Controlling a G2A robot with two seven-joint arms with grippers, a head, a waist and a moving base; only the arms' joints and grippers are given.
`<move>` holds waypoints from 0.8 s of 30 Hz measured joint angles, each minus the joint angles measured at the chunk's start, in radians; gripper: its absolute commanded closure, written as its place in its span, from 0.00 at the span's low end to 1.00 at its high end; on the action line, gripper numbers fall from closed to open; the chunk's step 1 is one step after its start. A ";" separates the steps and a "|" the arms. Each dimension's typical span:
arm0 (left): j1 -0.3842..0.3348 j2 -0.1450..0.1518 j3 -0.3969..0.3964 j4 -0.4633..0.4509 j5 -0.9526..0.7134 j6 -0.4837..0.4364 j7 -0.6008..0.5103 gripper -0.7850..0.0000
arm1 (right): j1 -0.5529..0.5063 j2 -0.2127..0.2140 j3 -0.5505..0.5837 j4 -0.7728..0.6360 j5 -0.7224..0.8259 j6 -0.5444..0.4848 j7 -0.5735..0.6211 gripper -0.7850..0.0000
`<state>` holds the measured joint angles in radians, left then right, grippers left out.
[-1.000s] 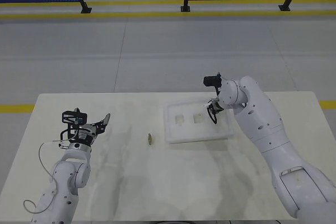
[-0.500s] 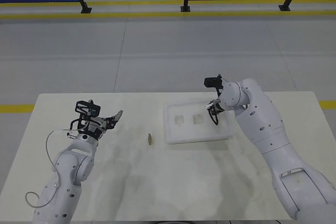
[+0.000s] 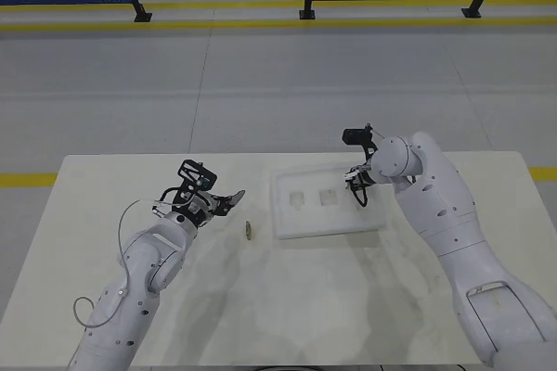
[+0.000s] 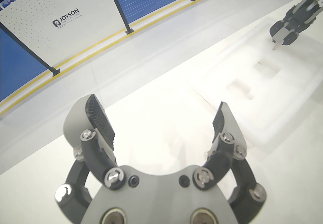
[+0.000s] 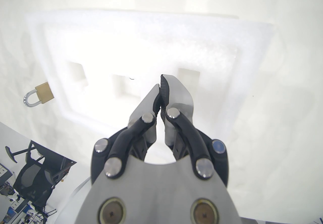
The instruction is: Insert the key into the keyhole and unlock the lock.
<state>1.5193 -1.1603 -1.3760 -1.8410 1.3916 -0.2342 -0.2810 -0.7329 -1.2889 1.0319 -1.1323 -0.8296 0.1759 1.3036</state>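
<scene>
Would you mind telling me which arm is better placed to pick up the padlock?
Left. The left gripper, jaws open, hovers near the padlock; the right gripper is farther off over the foam tray, jaws shut on what looks like the key.

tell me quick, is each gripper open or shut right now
Left gripper: open, holding nothing.
Right gripper: shut on a small metal piece that looks like the key.
</scene>
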 measured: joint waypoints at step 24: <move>-0.243 -0.055 0.323 0.169 0.070 0.013 -0.221 0.00 | 0.019 0.004 -0.005 0.013 -0.021 -0.018 0.009 1.00</move>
<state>1.2760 -1.2153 -1.0526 -1.6716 1.4614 -0.2212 -0.5020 -0.7140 -1.2849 1.0269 -1.1193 -0.8505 0.1580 1.3131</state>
